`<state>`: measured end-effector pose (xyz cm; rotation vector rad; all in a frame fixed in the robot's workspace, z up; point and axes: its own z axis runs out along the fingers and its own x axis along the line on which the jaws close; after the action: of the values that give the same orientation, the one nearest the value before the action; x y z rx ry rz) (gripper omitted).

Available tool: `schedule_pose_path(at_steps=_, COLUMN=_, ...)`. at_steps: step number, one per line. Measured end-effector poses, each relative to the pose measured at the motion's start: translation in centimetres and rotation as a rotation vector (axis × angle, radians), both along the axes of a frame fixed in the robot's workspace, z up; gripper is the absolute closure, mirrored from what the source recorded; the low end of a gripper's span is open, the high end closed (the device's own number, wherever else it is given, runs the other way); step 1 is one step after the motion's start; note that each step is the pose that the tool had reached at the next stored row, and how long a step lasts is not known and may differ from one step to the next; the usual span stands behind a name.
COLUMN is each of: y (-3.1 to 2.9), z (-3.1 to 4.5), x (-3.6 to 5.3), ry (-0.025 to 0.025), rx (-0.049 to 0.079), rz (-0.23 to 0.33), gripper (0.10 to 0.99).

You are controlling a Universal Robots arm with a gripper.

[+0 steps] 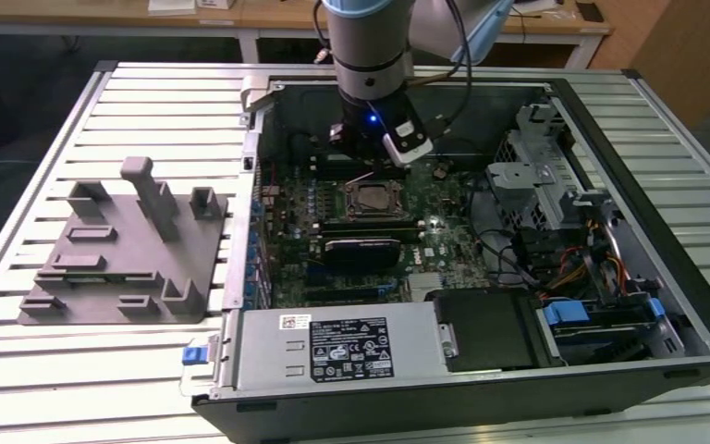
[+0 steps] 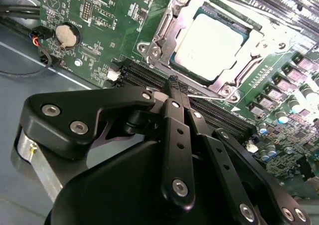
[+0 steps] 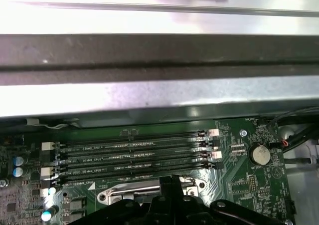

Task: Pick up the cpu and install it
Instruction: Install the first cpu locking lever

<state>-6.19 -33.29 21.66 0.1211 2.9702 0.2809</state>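
Observation:
The cpu, a small square chip with a pale silvery top, lies flat inside the metal-framed socket on the green motherboard. In the exterior view the cpu sits near the middle of the open computer case. My gripper hangs just beside the socket's edge, over the memory slots. Its black fingers are pressed together, shut, with nothing between them. In the exterior view the gripper is just behind the socket. The first wrist view shows the gripper by the socket frame.
A grey fixture stands on the slatted table at the exterior view's left. Inside the case are a black heatsink-like block, a power supply, a drive cage, memory slots and a coin battery.

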Motion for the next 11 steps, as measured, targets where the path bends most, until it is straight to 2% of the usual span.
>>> schedule_pose_path(at_steps=7, y=0.31, z=-0.12, x=-0.03, ry=-0.0006, rx=0.0, rz=0.0, gripper=0.98)
schedule_pose_path(at_steps=11, y=0.44, z=-0.36, x=-0.06, ry=-0.0066, rx=0.0, rz=0.0, gripper=0.98)
